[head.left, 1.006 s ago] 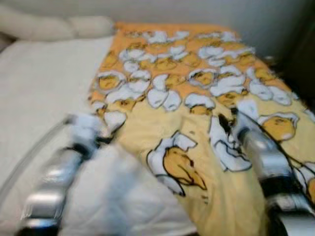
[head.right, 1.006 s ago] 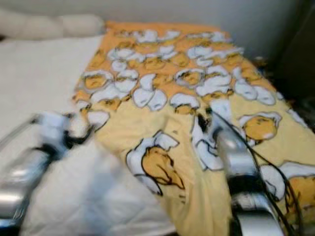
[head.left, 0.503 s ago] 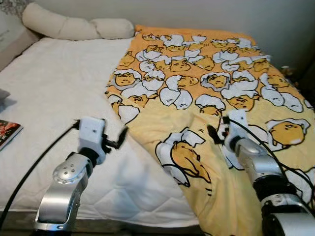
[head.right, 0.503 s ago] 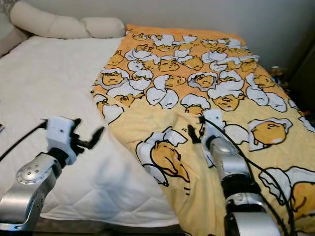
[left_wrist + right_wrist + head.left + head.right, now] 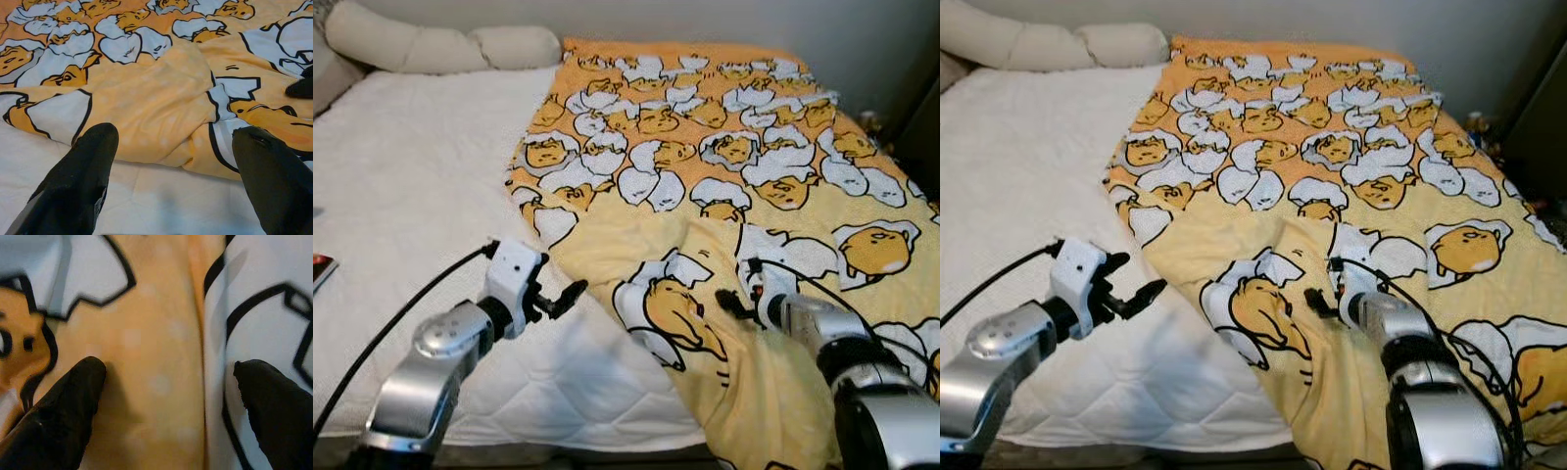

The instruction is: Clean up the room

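Change since half a second back: the head camera has dipped and swung, so the whole bed sits differently in view; against the blanket's pattern, the right gripper (image 5: 732, 304) has come down from the white patch onto the buckled yellow fold, and the left gripper (image 5: 563, 294) has edged closer to the blanket's near edge.
Blanket: yellow-orange blanket (image 5: 724, 186) printed with egg figures, spread over the right half of the bed, bunched and creased near the foot, its lower corner spilling over the bed's front edge.
Mattress: white quilted mattress (image 5: 401, 206), bare on the left half.
Pillows: two cream pillows (image 5: 440, 44) at the head, against the wall.
Left gripper: hovers well above the mattress, pointed at the blanket's folded edge, fingers (image 5: 83, 171) spread wide, nothing between them.
Right gripper: low on the crumpled fold, fingers (image 5: 63, 406) parted with cloth lying between them, apparently touching, not yet pinched.
Other item: a book or magazine (image 5: 321, 269) at the mattress's left margin, partly cut off.
Task progress: early, by my judgement; blanket is laid but uneven, nothing gripped, smoothing or straightening yet to do.
Edges: blanket's left edge runs diagonally across the bed; front mattress edge lies just under both arms.
Open room: bare mattress to the left gives free sweep; a wall behind and dark furniture close on the right hem in that side.
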Robot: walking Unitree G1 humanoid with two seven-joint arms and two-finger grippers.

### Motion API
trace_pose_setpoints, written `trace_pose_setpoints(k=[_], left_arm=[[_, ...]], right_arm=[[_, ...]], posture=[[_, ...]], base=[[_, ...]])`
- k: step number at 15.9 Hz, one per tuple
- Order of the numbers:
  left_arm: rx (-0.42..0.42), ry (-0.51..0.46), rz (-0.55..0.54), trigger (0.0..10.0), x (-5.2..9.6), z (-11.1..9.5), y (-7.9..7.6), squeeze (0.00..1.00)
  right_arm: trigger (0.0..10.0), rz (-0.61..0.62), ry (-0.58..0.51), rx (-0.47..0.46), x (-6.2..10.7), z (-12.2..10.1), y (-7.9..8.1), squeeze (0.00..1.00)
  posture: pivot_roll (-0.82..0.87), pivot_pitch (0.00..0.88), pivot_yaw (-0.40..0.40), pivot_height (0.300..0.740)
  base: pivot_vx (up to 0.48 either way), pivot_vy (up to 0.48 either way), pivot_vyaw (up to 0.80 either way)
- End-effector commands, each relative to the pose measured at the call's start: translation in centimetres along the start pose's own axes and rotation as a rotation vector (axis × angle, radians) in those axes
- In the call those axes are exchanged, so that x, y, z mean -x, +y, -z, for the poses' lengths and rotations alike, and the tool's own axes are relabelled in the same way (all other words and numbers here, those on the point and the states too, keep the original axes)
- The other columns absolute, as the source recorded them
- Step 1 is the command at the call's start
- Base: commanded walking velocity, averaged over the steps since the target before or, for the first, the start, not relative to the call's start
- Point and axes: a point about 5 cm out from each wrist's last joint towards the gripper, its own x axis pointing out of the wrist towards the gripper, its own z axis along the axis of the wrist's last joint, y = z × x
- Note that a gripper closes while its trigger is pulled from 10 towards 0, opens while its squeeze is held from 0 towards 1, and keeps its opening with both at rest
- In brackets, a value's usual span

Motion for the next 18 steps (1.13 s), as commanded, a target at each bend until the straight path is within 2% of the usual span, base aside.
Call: trace_pose_setpoints(k=[1,2,3,4,5,13,18], left_arm=[[-0.008,0.014,0.010,10.0,0.15,-0.16,0.10,0.00],[-0.013,0.023,0.017,10.0,0.25,-0.17,0.03,0.00],[-0.012,0.026,0.021,10.0,0.30,-0.18,-0.06,0.00],[-0.012,0.027,0.022,10.0,0.32,-0.18,-0.08,0.00],[-0.011,0.028,0.023,10.0,0.38,-0.21,-0.12,0.00],[-0.010,0.024,0.009,10.0,0.43,-0.36,-0.08,0.00],[-0.013,0.029,0.030,10.0,0.51,-0.34,-0.24,0.00]], right_arm=[[10.0,0.018,0.052,0.017,0.21,0.18,-0.53,0.00],[10.0,0.036,0.074,0.007,0.41,0.20,-1.07,0.00],[7.9,0.034,0.085,-0.013,0.53,0.21,-1.30,0.00],[7.9,0.029,0.088,-0.018,0.56,0.20,-1.33,0.00],[0.0,0.000,0.097,-0.038,0.61,0.17,-1.23,0.00],[0.0,-0.070,0.088,-0.085,0.56,0.00,-0.77,0.00],[0.0,-0.100,0.057,-0.077,0.47,-0.07,-0.54,0.00]], posture=[[0.08,0.000,0.019,0.740],[0.08,0.000,0.016,0.740],[0.08,0.000,0.010,0.740],[0.08,0.000,0.007,0.740],[0.08,0.000,0.001,0.740],[0.09,0.000,-0.003,0.740],[0.08,0.000,-0.001,0.740]], base=[[0.000,0.000,0.00],[0.000,0.000,0.00],[0.000,0.000,0.00],[0.000,0.000,0.00],[0.000,0.000,0.00],[0.000,0.000,0.00],[0.000,0.000,0.00]])
